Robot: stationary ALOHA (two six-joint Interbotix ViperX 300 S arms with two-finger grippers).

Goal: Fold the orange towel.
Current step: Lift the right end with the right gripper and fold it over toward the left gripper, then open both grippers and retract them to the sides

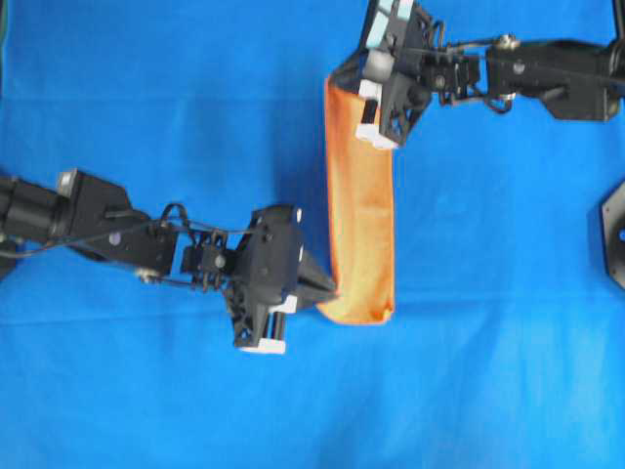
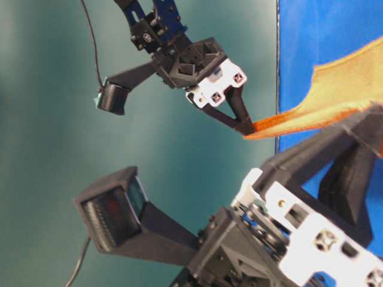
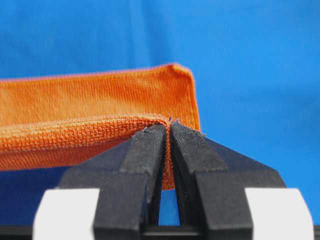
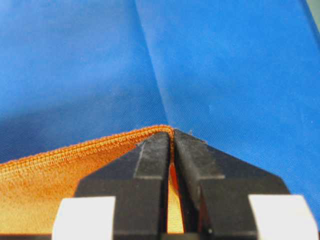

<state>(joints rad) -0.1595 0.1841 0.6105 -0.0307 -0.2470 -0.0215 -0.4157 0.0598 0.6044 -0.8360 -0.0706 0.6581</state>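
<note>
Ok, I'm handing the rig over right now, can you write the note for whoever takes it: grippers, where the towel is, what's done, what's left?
Left gripper: shut on a corner of the bright orange terry-cloth towel, at the towel's near end in the overhead view.
Right gripper: shut on the hemmed corner at the far end of the same edge.
Towel: over the blue cloth, seen from above as a narrow strip; the pinched edge is lifted, with another layer below it in the left wrist view.
Done: both corners gripped and raised.
Left: probably carry the held edge across, lay it down, release, check that the fold lies flat.
</note>
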